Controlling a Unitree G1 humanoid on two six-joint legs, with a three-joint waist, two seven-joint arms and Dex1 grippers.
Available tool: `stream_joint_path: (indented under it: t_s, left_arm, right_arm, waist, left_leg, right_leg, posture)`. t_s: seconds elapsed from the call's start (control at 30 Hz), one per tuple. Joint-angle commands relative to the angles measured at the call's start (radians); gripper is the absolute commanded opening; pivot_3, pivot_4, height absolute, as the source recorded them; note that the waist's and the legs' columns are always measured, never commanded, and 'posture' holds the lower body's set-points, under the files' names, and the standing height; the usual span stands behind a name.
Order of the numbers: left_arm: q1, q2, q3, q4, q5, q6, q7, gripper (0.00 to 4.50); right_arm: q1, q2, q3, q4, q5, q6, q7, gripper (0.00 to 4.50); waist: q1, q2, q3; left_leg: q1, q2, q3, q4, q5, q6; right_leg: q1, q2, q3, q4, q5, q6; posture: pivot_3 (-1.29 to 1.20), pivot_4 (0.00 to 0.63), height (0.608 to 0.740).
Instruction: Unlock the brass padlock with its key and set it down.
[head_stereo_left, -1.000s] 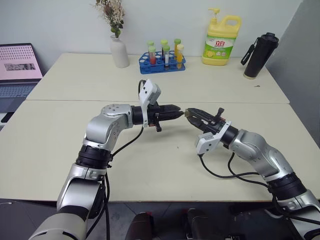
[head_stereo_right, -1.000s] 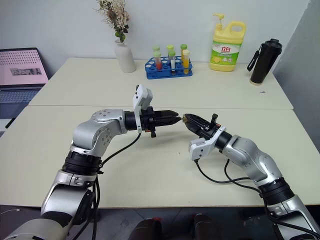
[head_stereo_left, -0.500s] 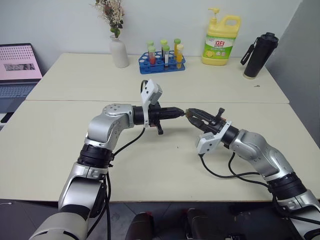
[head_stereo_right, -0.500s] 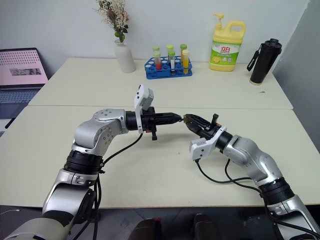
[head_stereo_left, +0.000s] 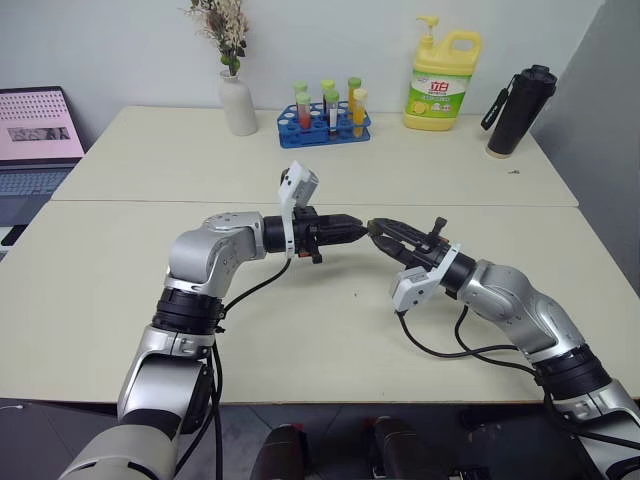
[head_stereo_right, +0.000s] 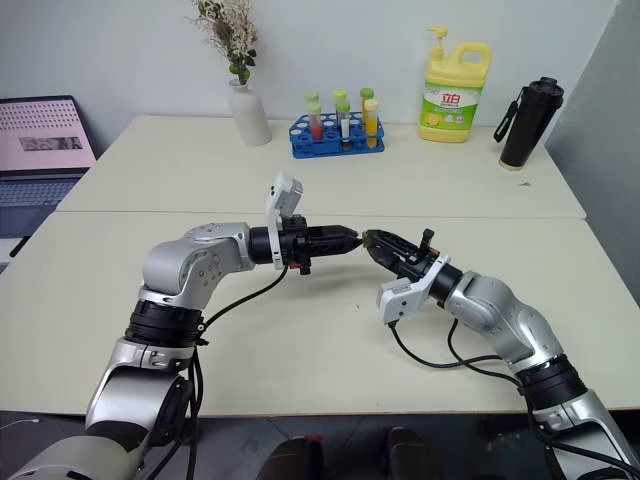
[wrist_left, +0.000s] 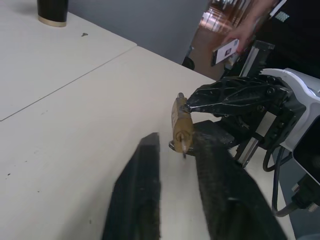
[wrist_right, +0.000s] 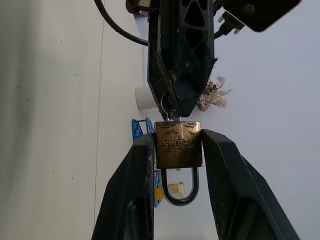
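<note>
A pale cream table (head_stereo_left: 120, 300), made of two tops joined along a seam that runs side to side, carries everything, with the blue test-tube rack (head_stereo_left: 324, 124) of coloured tubes standing on the far top. Just left of the rack stands a white vase (head_stereo_left: 239, 104) of dried flowers; to the rack's right is a yellow dish-soap bottle (head_stereo_left: 443, 80) with a pump, and farther right, near the table's right edge, a black flask (head_stereo_left: 520, 110) with a strap. Well left of the rack, beyond the table's left edge, an open laptop (head_stereo_left: 36, 140) shows a pink screen.
</note>
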Motion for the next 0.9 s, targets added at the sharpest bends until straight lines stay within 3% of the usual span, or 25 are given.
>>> stream_joint_path:
  t_s: [0.03, 0.77, 0.9]
  left_arm:
    - [-0.016, 0.03, 0.049, -0.037, -0.079, 0.068, -0.041, 1.55]
    - [-0.009, 0.001, -0.004, -0.037, -0.027, -0.028, -0.034, 1.55]
    - [-0.013, 0.003, -0.007, -0.03, -0.013, -0.045, -0.03, 0.68]
  right_arm:
    - [-0.022, 0.002, -0.029, -0.024, 0.021, -0.011, -0.014, 0.99]
    - [-0.016, 0.004, -0.029, -0.025, 0.031, -0.013, -0.005, 0.99]
    - [-0.014, 0.005, -0.028, -0.026, 0.036, -0.009, 0.0, 0.99]
  waist:
    - [0.0, 0.0, 0.0]
    - [0.001, 0.0, 0.0]
    - [0.001, 0.0, 0.0]
  left_leg:
    - [0.0, 0.0, 0.0, 0.0, 0.0, 0.0]
    - [0.0, 0.0, 0.0, 0.0, 0.0, 0.0]
    - [0.0, 0.0, 0.0, 0.0, 0.0, 0.0]
  right_leg:
    - [0.0, 0.0, 0.0, 0.0, 0.0, 0.0]
    - [0.0, 0.0, 0.0, 0.0, 0.002, -0.003]
    - [0.0, 0.0, 0.0, 0.0, 0.002, -0.003]
  posture:
    - [0.0, 0.15, 0.74]
    - [0.0, 0.15, 0.74]
    - [0.0, 0.15, 0.74]
